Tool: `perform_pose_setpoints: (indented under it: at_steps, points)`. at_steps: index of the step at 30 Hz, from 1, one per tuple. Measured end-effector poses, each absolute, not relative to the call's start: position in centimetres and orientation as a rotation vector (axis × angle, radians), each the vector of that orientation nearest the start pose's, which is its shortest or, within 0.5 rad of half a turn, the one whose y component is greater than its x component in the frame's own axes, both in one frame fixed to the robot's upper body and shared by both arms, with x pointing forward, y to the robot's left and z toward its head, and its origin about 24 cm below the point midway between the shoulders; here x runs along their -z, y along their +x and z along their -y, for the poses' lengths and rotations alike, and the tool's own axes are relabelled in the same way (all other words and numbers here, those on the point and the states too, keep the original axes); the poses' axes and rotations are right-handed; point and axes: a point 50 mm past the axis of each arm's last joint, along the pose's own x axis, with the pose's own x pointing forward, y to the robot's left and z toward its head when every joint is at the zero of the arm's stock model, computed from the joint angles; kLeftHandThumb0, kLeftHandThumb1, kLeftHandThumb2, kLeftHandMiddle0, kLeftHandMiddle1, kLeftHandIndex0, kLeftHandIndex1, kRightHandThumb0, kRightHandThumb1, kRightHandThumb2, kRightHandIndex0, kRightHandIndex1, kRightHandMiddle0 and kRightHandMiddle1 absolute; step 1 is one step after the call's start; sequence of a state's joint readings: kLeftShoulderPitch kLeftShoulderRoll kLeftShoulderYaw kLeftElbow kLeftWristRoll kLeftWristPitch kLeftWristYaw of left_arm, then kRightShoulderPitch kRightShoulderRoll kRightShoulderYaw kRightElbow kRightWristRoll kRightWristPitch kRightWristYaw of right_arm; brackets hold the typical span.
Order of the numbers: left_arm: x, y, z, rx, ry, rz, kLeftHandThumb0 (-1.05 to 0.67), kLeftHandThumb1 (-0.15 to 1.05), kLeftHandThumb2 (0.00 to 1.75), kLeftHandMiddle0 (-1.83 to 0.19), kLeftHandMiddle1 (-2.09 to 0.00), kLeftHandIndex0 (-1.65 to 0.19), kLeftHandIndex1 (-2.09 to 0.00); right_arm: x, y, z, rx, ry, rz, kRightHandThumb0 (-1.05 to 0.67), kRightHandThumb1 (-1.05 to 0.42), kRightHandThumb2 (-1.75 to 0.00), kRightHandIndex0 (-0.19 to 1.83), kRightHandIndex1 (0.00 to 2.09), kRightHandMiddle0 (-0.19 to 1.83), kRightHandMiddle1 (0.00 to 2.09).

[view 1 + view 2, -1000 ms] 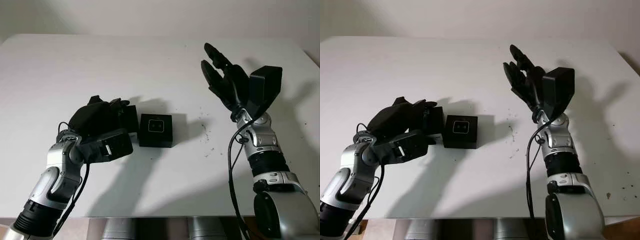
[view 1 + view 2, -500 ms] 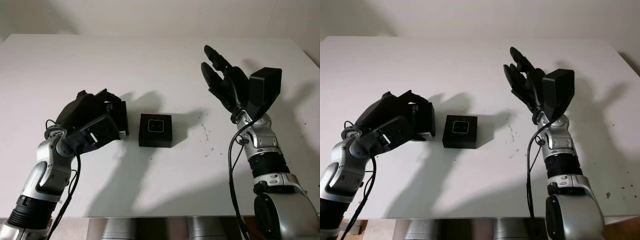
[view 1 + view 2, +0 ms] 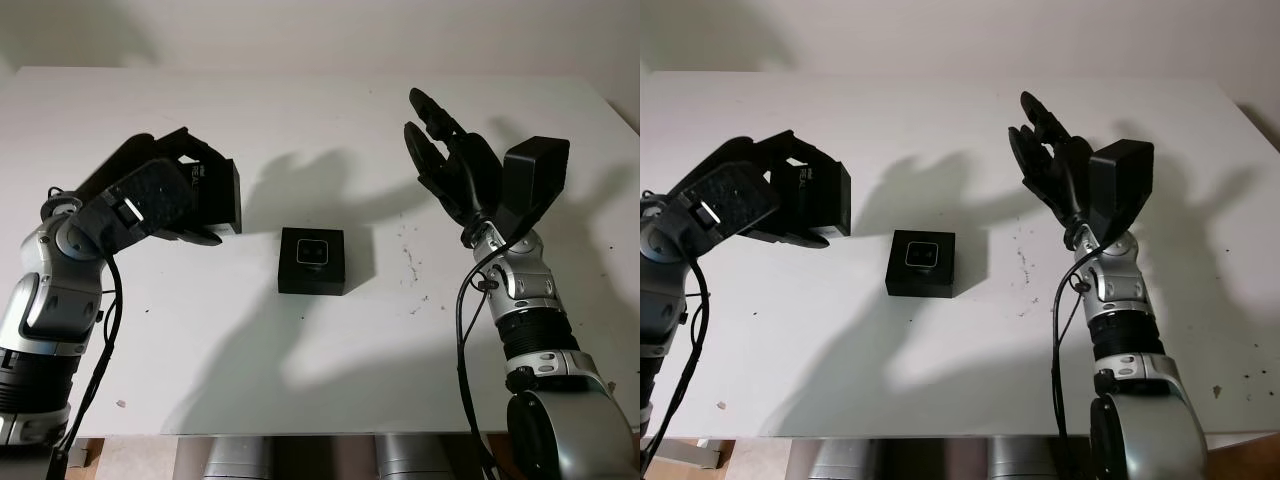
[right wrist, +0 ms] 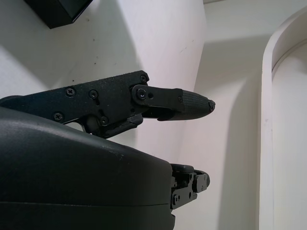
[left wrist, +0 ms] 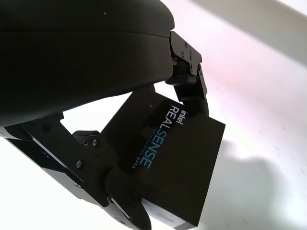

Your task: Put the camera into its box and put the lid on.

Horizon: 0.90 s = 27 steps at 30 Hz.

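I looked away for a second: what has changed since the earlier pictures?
The left hand, shut on the lid, lifted it off the table and away from the box. The box, with the camera inside, and the raised open right hand stayed put.

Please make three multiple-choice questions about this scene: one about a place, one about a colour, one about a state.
1. Where is the box?
A. on the table between the arms
B. in the right hand
C. on the floor

2. What colour is the lid?
A. white
B. black
C. red

3. What does the right hand hold?
A. the lid
B. the camera
C. nothing

Answers:
1 A, it sits on the white table.
2 B, black with printed letters, gripped by the left hand.
3 C, it is raised and open.
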<state>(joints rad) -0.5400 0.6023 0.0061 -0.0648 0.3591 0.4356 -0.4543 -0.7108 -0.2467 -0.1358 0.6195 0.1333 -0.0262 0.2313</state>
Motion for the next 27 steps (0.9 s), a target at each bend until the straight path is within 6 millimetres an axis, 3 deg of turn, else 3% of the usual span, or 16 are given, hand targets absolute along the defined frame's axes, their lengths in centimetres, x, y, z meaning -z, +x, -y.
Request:
perform_pose_setpoints:
  at_steps: [8,11,27]
  points:
    - [-20.4,31.9,-20.7,0.206,0.804,-0.003,-0.15,0.90,0.05,-0.54,-1.52,-0.37,-1.42,-13.4,37.5,17.5,-0.186,0.011,0.154,-0.70,-1.05,-0.51,-0.19,0.00,-0.18,0.00]
    - [-20.2,31.8,-19.8,0.237,0.775,-0.001,-0.14,0.91,0.06,-0.54,-1.63,-0.36,-1.52,-13.6,37.4,17.3,-0.179,0.015,0.168,-0.74,-1.05,-0.52,-0.19,0.00,-0.19,0.00]
    - [-18.4,31.3,-17.6,0.372,0.788,-0.002,-0.11,0.93,0.06,-0.52,-1.65,-0.35,-1.56,-13.2,37.0,16.6,-0.188,0.019,0.191,-0.74,-1.05,-0.55,-0.19,0.00,-0.19,0.00]
